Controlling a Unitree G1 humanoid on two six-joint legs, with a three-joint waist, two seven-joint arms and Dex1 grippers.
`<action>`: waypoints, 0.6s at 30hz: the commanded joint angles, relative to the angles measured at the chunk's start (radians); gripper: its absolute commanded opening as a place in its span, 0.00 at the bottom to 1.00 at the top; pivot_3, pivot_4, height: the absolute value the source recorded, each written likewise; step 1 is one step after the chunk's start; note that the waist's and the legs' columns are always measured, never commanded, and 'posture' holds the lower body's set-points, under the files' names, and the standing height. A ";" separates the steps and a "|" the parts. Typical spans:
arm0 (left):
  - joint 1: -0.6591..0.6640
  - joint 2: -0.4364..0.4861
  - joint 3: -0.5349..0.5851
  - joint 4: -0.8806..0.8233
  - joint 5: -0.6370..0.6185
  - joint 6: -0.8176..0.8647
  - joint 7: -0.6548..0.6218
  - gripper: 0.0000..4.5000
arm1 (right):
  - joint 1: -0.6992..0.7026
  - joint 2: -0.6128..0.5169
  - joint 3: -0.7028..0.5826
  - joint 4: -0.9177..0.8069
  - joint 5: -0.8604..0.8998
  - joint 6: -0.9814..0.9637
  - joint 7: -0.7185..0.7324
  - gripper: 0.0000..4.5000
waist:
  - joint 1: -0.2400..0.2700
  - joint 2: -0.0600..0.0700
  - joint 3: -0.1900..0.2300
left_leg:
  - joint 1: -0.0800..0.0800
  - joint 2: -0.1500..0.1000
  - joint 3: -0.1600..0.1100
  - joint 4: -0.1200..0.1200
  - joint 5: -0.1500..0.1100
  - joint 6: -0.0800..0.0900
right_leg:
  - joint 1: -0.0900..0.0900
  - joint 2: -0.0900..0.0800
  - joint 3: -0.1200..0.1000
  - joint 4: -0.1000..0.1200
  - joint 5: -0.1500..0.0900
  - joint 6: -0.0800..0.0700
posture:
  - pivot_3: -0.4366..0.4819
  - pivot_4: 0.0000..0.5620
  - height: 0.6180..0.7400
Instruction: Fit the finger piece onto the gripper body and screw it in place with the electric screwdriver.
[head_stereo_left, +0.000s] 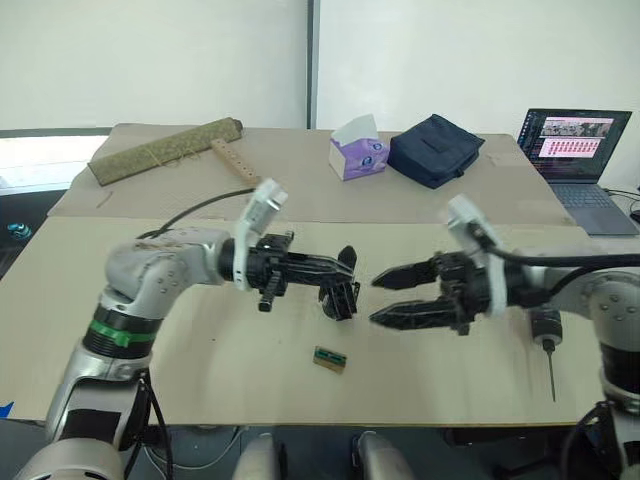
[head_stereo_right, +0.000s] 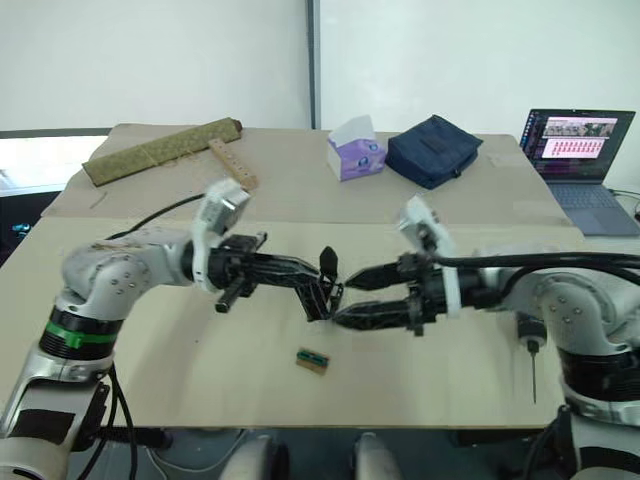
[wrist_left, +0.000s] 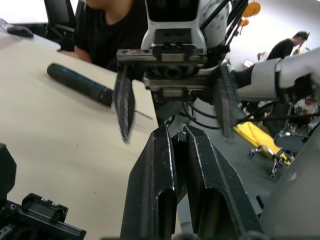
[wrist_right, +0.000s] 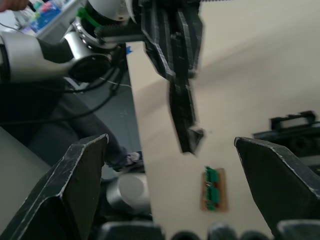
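Holding finger piece (wrist_right: 182, 120) w/ left gripper (head_stereo_left: 340, 270), right gripper (head_stereo_left: 395, 297) wide; gripper body (head_stereo_left: 341, 300) below, screwdriver (wrist_left: 80, 83) untouched.

Green-and-brown block (head_stereo_left: 330, 359) lies on desk (head_stereo_left: 200, 370) near front edge. Tissue box (head_stereo_left: 358, 148), dark bag (head_stereo_left: 435, 149), laptop (head_stereo_left: 576, 160), wooden strip (head_stereo_left: 233, 160) at far side.

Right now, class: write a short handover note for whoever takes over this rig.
Left gripper: shut on the small black wedge-shaped plastic finger piece, above the table.
Right gripper: open, empty, facing the left one.
Small black mechanical gripper body: on the table, close by the left gripper's tips.
Long matte black cylindrical electric screwdriver: lying by the right arm, untouched.
Done: piece picked up.
Left: fit it on the body, screw it down.
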 joint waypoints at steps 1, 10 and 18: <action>-0.010 -0.009 0.013 -0.021 0.002 0.011 -0.013 0.00 | -0.023 0.035 -0.028 -0.031 0.066 0.030 -0.104 1.00 | 0.000 0.000 0.000 | 0.000 0.000 0.000 0.000 0.000 0.000 | 0.000 0.000 0.000 0.000 0.000 0.000 | 0.48 0.27 1.00; -0.050 -0.049 -0.018 -0.007 0.045 0.023 -0.022 0.00 | -0.006 0.059 0.043 -0.064 0.043 0.012 -0.151 1.00 | 0.000 0.000 0.000 | -0.001 0.000 -0.001 0.001 0.000 0.000 | 0.000 0.000 -0.001 0.000 0.000 0.001 | 0.48 0.27 1.00; -0.052 -0.025 -0.029 -0.006 0.077 0.045 -0.060 0.00 | 0.005 0.048 0.041 -0.063 0.039 0.002 -0.147 0.58 | -0.002 0.000 0.000 | 0.000 0.000 -0.001 0.000 0.000 0.000 | 0.000 0.001 -0.001 0.001 0.000 0.001 | 0.48 0.27 1.00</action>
